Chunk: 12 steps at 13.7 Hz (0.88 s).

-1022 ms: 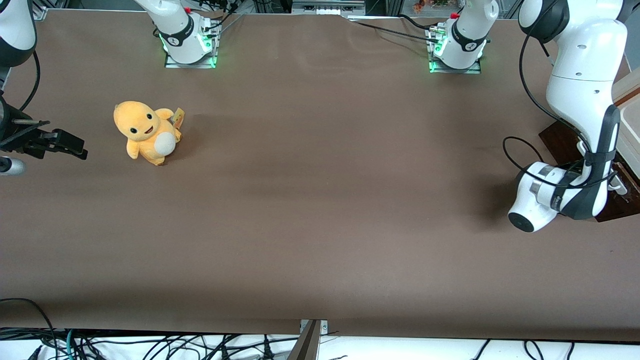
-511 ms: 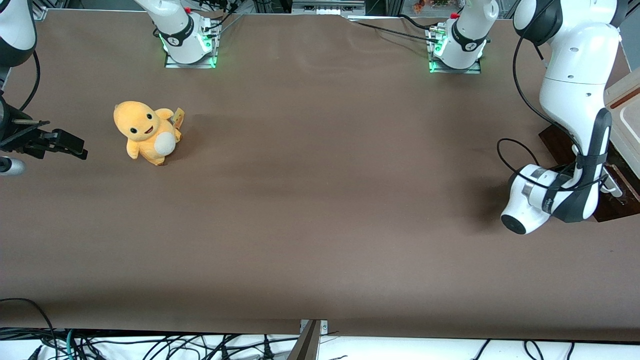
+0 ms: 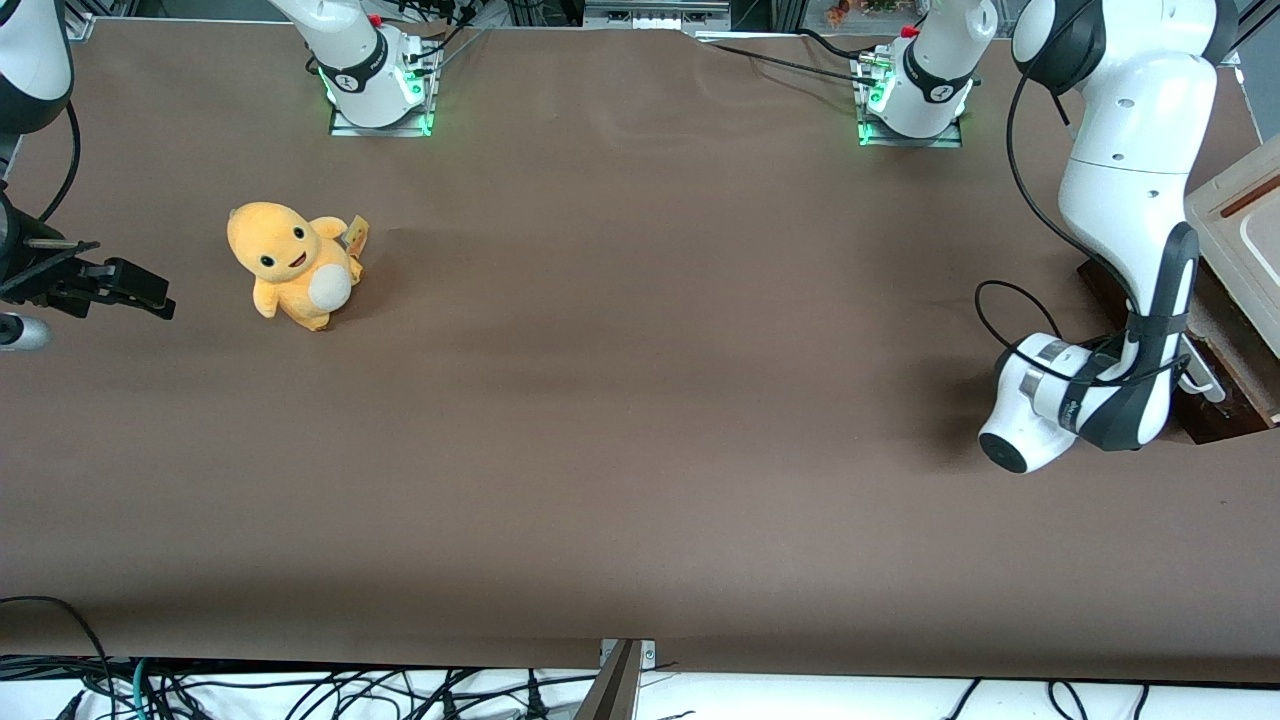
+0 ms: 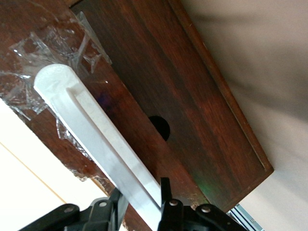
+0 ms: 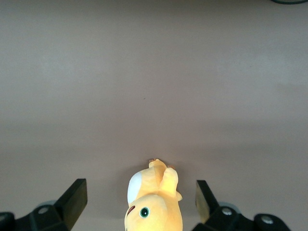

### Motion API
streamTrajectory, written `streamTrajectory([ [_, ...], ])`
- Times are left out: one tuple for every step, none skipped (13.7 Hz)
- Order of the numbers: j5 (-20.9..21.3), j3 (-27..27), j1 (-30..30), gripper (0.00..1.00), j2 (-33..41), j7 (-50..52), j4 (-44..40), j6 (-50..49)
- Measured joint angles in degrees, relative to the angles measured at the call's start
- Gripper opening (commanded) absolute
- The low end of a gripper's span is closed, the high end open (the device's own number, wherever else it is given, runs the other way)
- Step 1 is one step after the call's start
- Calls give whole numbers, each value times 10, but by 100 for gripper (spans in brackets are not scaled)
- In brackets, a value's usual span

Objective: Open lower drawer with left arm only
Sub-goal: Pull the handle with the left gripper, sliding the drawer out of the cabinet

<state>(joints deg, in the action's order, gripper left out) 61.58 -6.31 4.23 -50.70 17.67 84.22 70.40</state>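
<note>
The lower drawer (image 4: pixel 183 110) stood at the working arm's end of the table (image 3: pixel 640 420), its glossy dark brown front facing the parked arm's end. In the front view only a strip of the drawer's dark wood (image 3: pixel 1215 400) showed, low against the table, beneath the cabinet's pale cream top panel (image 3: pixel 1240 250). The white bar handle (image 4: pixel 96 144) ran along the drawer front, and crumpled clear tape (image 4: pixel 43 91) lay on the wood around one end of the bar. A round dark hole (image 4: pixel 160 128) sat in the wood beside the handle.

The hand (image 4: pixel 139 204) was at the handle, with one black finger (image 4: pixel 164 190) on each side of the white bar and both pressed against it (the bar filled the gap between them). The hand was closed on the handle. In the front view the left arm (image 3: pixel 1130 200) reached down in front of the drawer, its wrist (image 3: pixel 1050 410) low over the table and a black cable (image 3: pixel 1010 300) looped beside it.

Well apart from the drawer, toward the parked arm's end of the table, an orange plush toy (image 3: pixel 292 265) lay on the brown surface.
</note>
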Motion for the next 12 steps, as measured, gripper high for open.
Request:
streamTrajectory([
  [-1,0,-2,14,0,0,0,0],
  [-3,0,-5,14,0,0,-1,0],
  [-4,0,-7,14,0,0,-2,0],
  [-6,0,-9,14,0,0,-3,0],
  [-8,0,-11,14,0,0,-5,0],
  [-10,0,-13,14,-1,-1,-6,0],
  [-11,0,-14,14,-1,-1,-7,0],
  [-12,-1,-15,15,-1,-2,-8,0],
  [-13,-1,-16,18,-1,-2,-9,0],
  [-13,-1,-17,25,-1,-2,-9,0],
  [-14,-1,-18,56,-1,-2,-9,0],
  [-14,-1,-18,69,-1,-3,-10,0],
])
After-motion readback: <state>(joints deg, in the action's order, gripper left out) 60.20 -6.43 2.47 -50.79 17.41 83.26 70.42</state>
